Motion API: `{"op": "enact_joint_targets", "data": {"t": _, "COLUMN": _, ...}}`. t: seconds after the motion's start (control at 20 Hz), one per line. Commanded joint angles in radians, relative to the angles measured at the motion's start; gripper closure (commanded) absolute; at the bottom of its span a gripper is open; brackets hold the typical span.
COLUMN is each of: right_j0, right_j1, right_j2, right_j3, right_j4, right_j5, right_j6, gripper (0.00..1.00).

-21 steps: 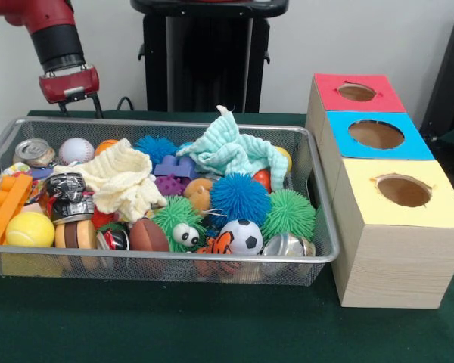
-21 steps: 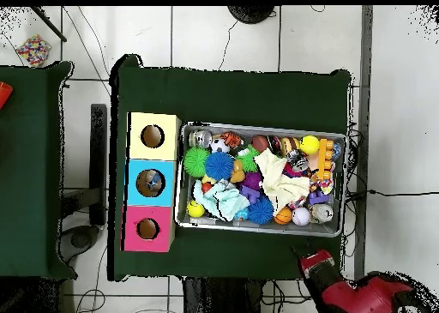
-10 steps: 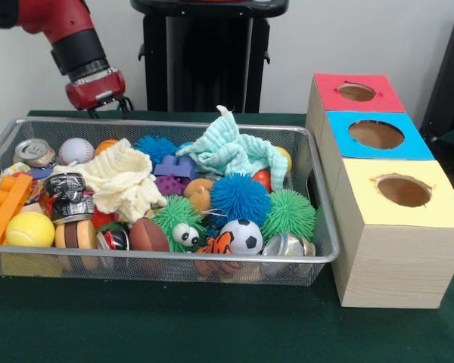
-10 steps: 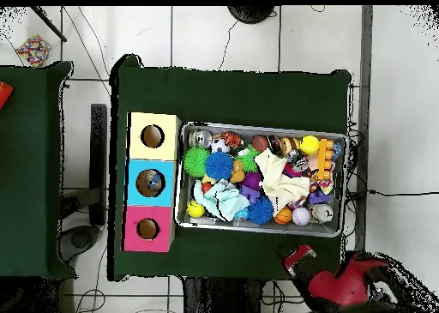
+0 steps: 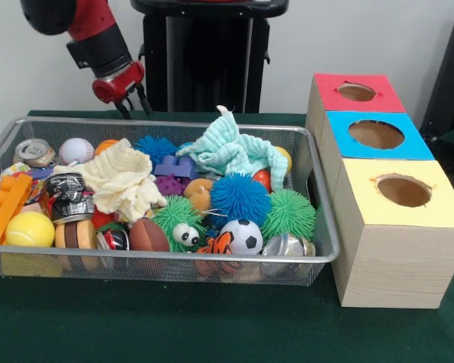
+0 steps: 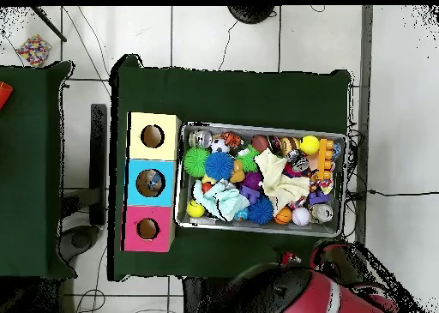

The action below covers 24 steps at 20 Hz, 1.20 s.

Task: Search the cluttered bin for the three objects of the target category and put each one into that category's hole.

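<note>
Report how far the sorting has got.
Done: nothing visible; the yellow hole and red hole look empty, and the blue hole's contents are unclear. In hand: nothing; the gripper hangs open and empty behind the bin. Left: all three picks.

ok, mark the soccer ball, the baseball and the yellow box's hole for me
soccer ball (image 5: pixel 244 236), front view, on its white panel facing the camera
baseball (image 5: pixel 76 150), front view, middle of its visible top
yellow box's hole (image 5: pixel 403 190), front view, centre of the opening
</note>
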Motion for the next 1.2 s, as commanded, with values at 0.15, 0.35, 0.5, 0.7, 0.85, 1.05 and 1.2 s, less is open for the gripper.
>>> {"op": "enact_joint_targets", "data": {"t": 0.15, "right_j0": 0.163, "right_j1": 0.093, "right_j2": -0.149, "right_j3": -0.12, "right_j4": -0.108, "right_j5": -0.027, "right_j6": 0.341, "gripper": 0.0}}
{"op": "enact_joint_targets", "data": {"t": 0.35, "right_j0": 0.189, "right_j1": 0.059, "right_j2": -0.186, "right_j3": -0.119, "right_j4": -0.104, "right_j5": -0.097, "right_j6": 0.362, "gripper": 0.0}}
{"op": "enact_joint_targets", "data": {"t": 0.5, "right_j0": 0.195, "right_j1": 0.042, "right_j2": -0.205, "right_j3": -0.128, "right_j4": -0.114, "right_j5": -0.144, "right_j6": 0.376, "gripper": 0.0}}
{"op": "enact_joint_targets", "data": {"t": 0.7, "right_j0": 0.195, "right_j1": -0.001, "right_j2": -0.224, "right_j3": -0.139, "right_j4": -0.13, "right_j5": -0.21, "right_j6": 0.371, "gripper": 0.0}}
{"op": "enact_joint_targets", "data": {"t": 0.85, "right_j0": 0.193, "right_j1": -0.053, "right_j2": -0.236, "right_j3": -0.148, "right_j4": -0.128, "right_j5": -0.263, "right_j6": 0.367, "gripper": 0.0}}
{"op": "enact_joint_targets", "data": {"t": 1.05, "right_j0": 0.154, "right_j1": -0.126, "right_j2": -0.217, "right_j3": -0.151, "right_j4": -0.067, "right_j5": -0.286, "right_j6": 0.328, "gripper": 0.0}}
{"op": "enact_joint_targets", "data": {"t": 1.2, "right_j0": 0.099, "right_j1": -0.182, "right_j2": -0.172, "right_j3": -0.139, "right_j4": 0.021, "right_j5": -0.266, "right_j6": 0.261, "gripper": 0.0}}
